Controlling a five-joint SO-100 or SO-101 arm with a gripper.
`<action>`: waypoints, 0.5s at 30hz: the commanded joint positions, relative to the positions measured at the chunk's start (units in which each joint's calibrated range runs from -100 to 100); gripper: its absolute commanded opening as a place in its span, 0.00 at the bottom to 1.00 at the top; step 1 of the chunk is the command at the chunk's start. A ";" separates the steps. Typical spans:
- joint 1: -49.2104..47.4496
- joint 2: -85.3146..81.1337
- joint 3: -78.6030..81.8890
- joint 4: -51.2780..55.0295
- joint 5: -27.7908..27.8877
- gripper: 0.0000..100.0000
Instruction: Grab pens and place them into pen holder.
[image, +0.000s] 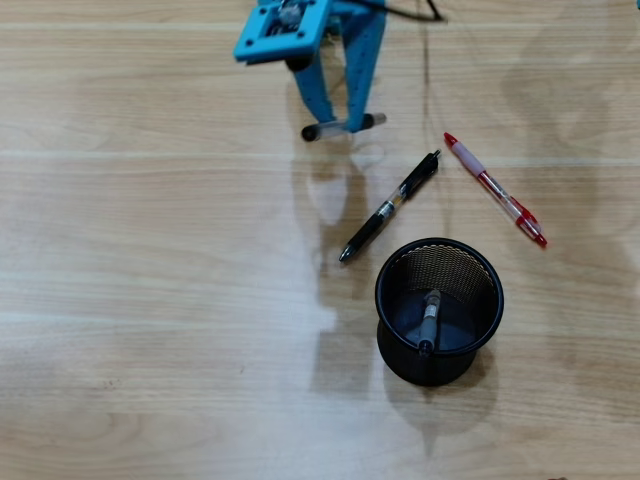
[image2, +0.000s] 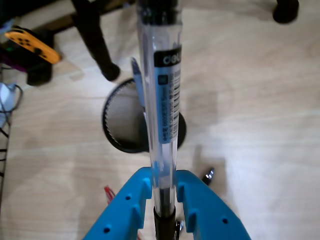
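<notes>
In the wrist view, a clear pen (image2: 164, 105) is gripped near one end between the blue fingers (image2: 165, 192), which are closed tight on it; its long axis runs straight up the picture, toward the camera. Beyond it the holder (image2: 122, 125) is seen on the desk (image2: 260, 125). In the overhead view, a grey pen (image: 429, 322) is seen leaning inside the holder; a black pen (image: 389, 207) and a red pen (image: 495, 189) lie diagonally beside it.

We see a pale wood-grain counter (image: 150, 300). On it lie a black pen (image: 388, 207) and, to its right in the overhead view, a red and clear pen (image: 495, 189), apart from each other. Just below them stands the black mesh pen holder (image: 392, 300).
</notes>
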 joint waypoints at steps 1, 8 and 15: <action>-3.42 -3.10 -2.50 -10.20 0.90 0.02; -5.71 -2.33 5.92 -31.52 5.61 0.02; -7.63 3.78 13.97 -50.57 6.34 0.02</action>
